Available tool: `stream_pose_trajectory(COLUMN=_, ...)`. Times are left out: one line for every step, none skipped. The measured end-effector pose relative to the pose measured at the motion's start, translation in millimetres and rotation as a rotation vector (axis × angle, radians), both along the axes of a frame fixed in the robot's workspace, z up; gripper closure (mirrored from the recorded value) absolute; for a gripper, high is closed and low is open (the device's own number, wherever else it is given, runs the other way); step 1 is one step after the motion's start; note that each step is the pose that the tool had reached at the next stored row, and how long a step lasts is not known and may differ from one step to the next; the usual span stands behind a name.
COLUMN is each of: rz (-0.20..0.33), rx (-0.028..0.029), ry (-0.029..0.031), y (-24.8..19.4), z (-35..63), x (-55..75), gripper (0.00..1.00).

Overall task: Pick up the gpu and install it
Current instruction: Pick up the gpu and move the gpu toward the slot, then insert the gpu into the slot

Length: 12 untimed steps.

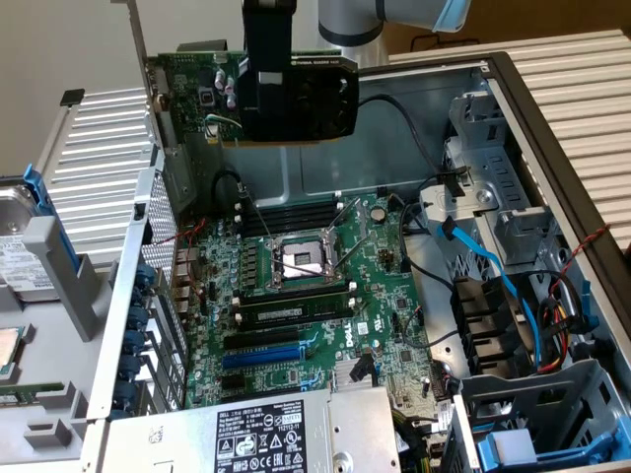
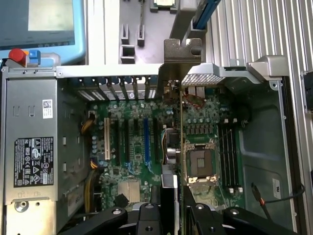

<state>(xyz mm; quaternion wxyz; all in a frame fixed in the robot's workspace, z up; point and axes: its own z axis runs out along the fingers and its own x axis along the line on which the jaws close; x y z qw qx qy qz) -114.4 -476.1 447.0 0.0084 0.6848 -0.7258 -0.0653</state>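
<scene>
Green-boarded and black-shrouded, the gpu (image 1: 301, 94) was held clenched in the gripper (image 1: 266, 99), upright above the open case at twelve o'clock of the motherboard (image 1: 315, 296), seemingly so that its lower edge faced the blue slot (image 1: 261, 353).

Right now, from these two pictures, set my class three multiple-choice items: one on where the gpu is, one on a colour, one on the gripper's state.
1. Where is the gpu?
A) seated in a slot
B) held above the open case
C) lying on the power supply

2. The motherboard is:
A) red
B) blue
C) green

3. The gripper is:
A) open and empty
B) shut on the gpu
C) shut on a cable

Answers:
1 B, the card hangs over the case, clear of the board.
2 C, its board shows green around the socket.
3 B, its fingers clamp the card.
</scene>
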Motion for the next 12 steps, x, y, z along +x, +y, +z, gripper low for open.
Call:
stream_pose_trajectory(rz=0.000, rx=0.0001, ry=-0.0001, y=0.0, z=-1.8, x=0.0, gripper=0.73)
stream_pose_trajectory(rz=0.000, rx=0.0000, ry=0.0000, y=0.0, z=-3.3, x=0.1, gripper=0.73)
stream_pose_trajectory(rz=0.000, rx=0.0001, ry=-0.0001, y=0.0, z=-3.9, x=0.0, gripper=0.73)
stream_pose_trajectory(rz=0.000, rx=-0.0001, ry=0.0000, y=0.0, z=-3.9, x=0.0, gripper=0.73)
stream_pose_trajectory(rz=0.000, rx=0.0001, ry=-0.0001, y=0.0, z=-4.0, x=0.0, gripper=0.73)
stream_pose_trajectory(rz=0.000, rx=0.0000, ry=-0.0001, y=0.0, z=-4.0, x=0.0, gripper=0.73)
stream_pose_trajectory(rz=0.000, rx=0.0001, ry=-0.0001, y=0.0, z=-4.0, x=0.0, gripper=0.73)
stream_pose_trajectory(rz=0.000, rx=0.0001, ry=-0.0001, y=0.0, z=-4.0, x=0.0, gripper=0.73)
stream_pose_trajectory(rz=0.000, rx=0.0001, ry=-0.0001, y=0.0, z=-4.0, x=0.0, gripper=0.73)
stream_pose_trajectory(rz=0.000, rx=0.0001, ry=-0.0001, y=0.0, z=-4.0, x=0.0, gripper=0.73)
stream_pose_trajectory(rz=0.000, rx=0.0000, ry=-0.0001, y=0.0, z=-4.0, x=0.0, gripper=0.73)
stream_pose_trajectory(rz=0.000, rx=0.0000, ry=-0.0003, y=0.0, z=-4.0, x=0.0, gripper=0.73)
